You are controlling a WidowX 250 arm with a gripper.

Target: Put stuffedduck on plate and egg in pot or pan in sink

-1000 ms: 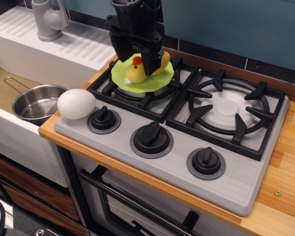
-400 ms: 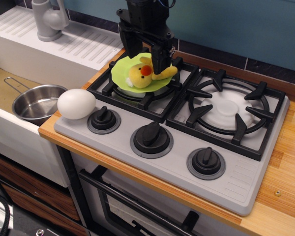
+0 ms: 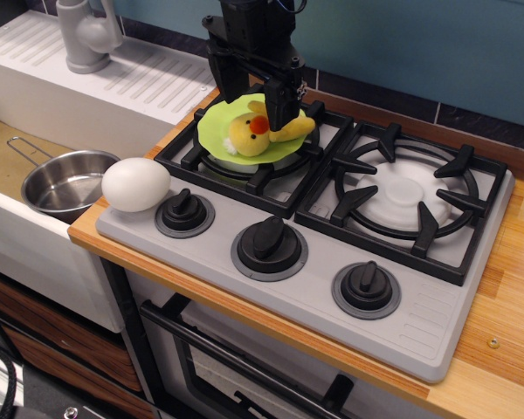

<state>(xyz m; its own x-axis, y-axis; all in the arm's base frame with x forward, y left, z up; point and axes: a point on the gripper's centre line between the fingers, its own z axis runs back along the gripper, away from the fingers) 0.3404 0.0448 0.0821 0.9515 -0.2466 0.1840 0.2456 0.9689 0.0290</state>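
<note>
The yellow stuffedduck (image 3: 251, 133) lies on the lime-green plate (image 3: 213, 131), which rests on the left rear burner grate. My black gripper (image 3: 252, 96) is down at the duck, open and empty, one finger against the duck. The white egg (image 3: 135, 183) sits on the stove's front left corner, next to the left knob. The shiny steel pot (image 3: 63, 182) with a wire handle stands in the sink (image 3: 2, 161) at the left, empty.
The grey faucet (image 3: 86, 35) and the ribbed white drainboard (image 3: 140, 77) are at the back left. Three black knobs (image 3: 269, 240) line the stove front. The right burner grate (image 3: 408, 194) holds nothing. The wooden counter (image 3: 515, 288) runs along the right.
My gripper is still open and has barely moved. The duck has rolled over on the plate, its beak now facing up.
</note>
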